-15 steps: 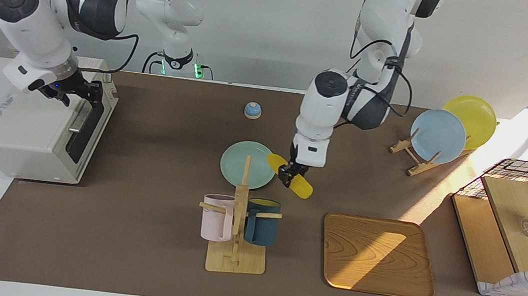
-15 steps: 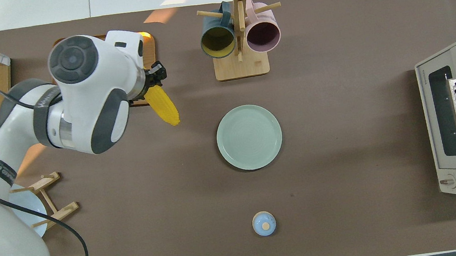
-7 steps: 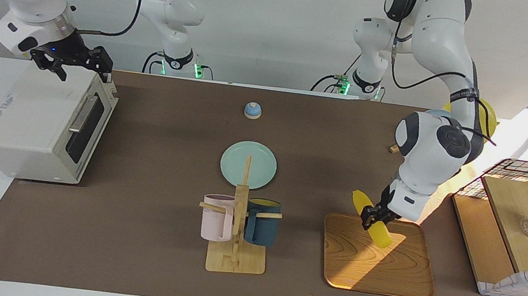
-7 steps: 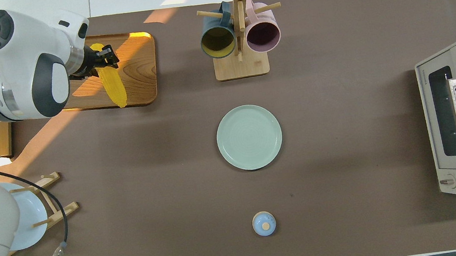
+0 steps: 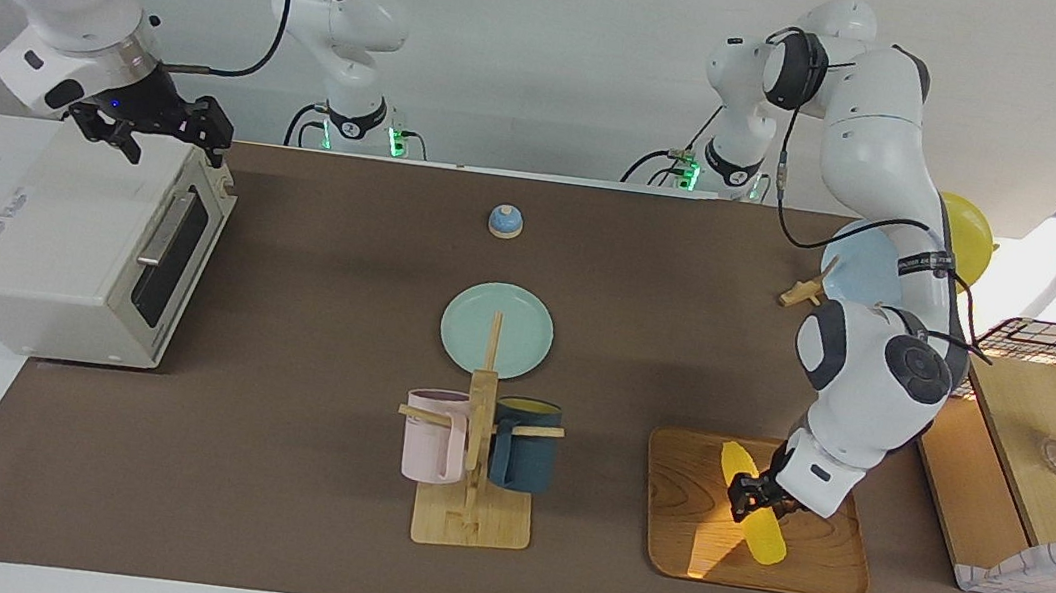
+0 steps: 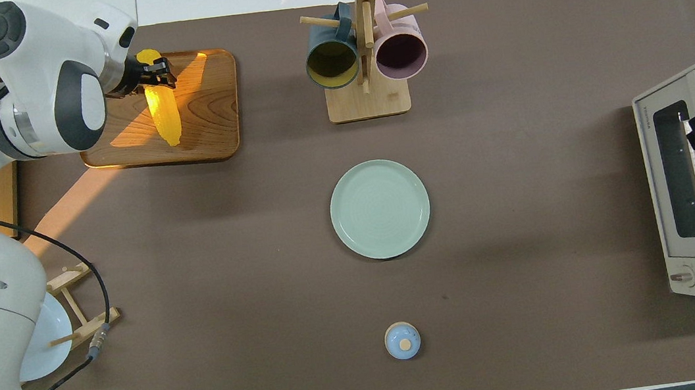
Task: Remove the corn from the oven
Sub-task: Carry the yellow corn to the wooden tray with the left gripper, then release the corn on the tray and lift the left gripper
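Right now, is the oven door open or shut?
Shut. The oven's dark glass door stands flush against its front, and the corn is already out, over the wooden tray.

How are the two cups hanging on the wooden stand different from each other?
The pink cup is pale, while the blue cup is dark teal. Inside, the blue cup is yellow and the pink cup is a dark purplish colour. The pink cup hangs toward the right arm's end of the table, the blue cup toward the left arm's. Both look about the same size and hang from pegs on the same wooden stand.
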